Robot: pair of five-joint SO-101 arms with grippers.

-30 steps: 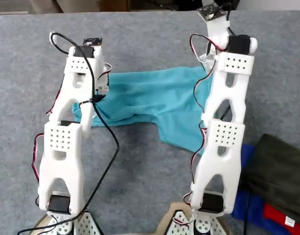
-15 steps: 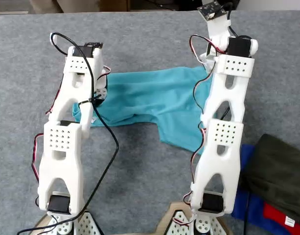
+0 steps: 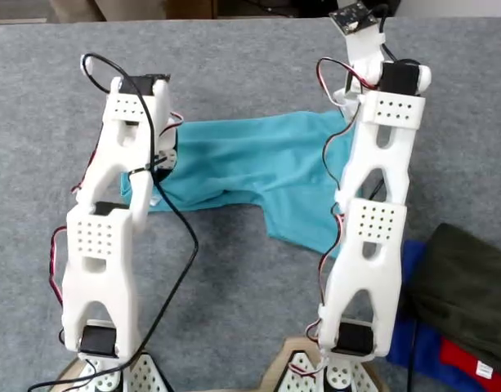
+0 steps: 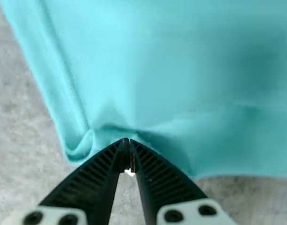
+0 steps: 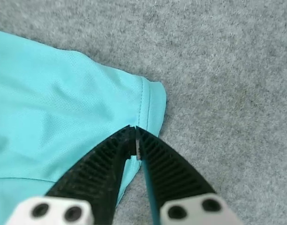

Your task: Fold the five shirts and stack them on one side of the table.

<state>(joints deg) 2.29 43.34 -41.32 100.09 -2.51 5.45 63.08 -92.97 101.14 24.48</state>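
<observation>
A teal shirt (image 3: 250,175) lies spread between the two arms on the grey table, one flap hanging toward the front. My left gripper (image 4: 126,143) is shut on a bunched edge of the teal shirt (image 4: 180,70) at its left side. My right gripper (image 5: 134,133) is shut above the hem of a sleeve of the teal shirt (image 5: 63,108) at its far right corner. In the high view the left arm (image 3: 123,163) covers the shirt's left end and the right arm (image 3: 381,163) covers its right side.
A pile of other shirts sits at the table's front right: a dark olive one (image 3: 467,286) on top, blue (image 3: 418,335) and red (image 3: 471,363) beneath. Bare grey table (image 3: 234,310) lies between the arm bases and along the far edge.
The left arm has shifted slightly left and up, lifting its end of the teal shirt a little. The right arm has hardly moved.
</observation>
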